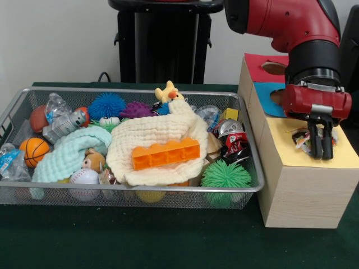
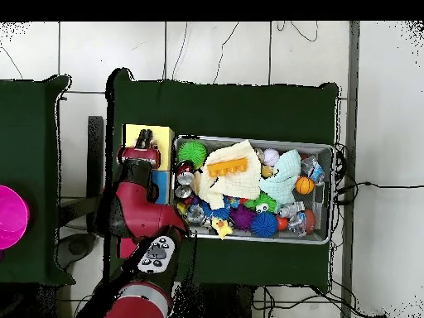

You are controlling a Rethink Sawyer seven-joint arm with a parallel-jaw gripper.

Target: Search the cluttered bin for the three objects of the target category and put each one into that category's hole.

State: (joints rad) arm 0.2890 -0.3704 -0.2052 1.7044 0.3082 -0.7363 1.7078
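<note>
Green surface lies bare before the wire bin (image 1: 249, 188); at its 3 o'clock, over the wooden box's (image 1: 305, 190) yellow top, the pincer (image 1: 321, 152) pinches a crumpled wrapper (image 1: 303, 140) (fingers nearly together)

A crumpled wrapper (image 1: 303, 140) sits on the yellow top of the wooden box (image 1: 303, 190) at right, and a crushed red can (image 1: 231, 136) lies in the wire bin (image 1: 140, 193).

Orange brick (image 1: 166, 153) — cream, perhaps waffled, cloth (image 1: 160, 137)
</note>
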